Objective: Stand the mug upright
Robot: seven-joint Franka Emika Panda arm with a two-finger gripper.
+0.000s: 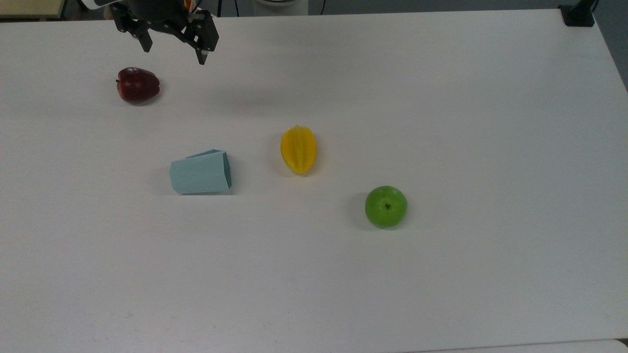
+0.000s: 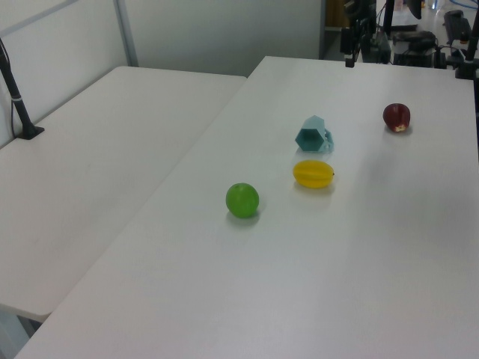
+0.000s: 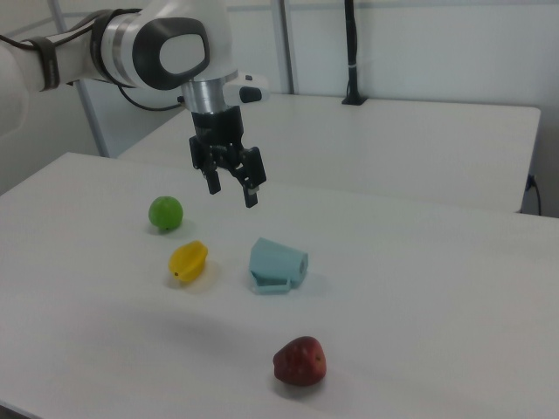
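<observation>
Fingers spread apart, nothing between them; gripper hangs in the air above the tabletop, near the top view's upper left, fingers pointing down. In the right view the gripper sits above and just behind the mug, not touching it. Red apple lies just below the gripper in the top view, on the tabletop. Mug lies on its side near the tabletop middle, pale teal, faceted; open rim faces the top view's right, narrower base toward the top view's left. In the left view its hexagonal opening faces the camera. Yellow star fruit near the mug on the top view's right, apart from it. Green apple further right and lower. No readable writing, labels or brands on anything.
</observation>
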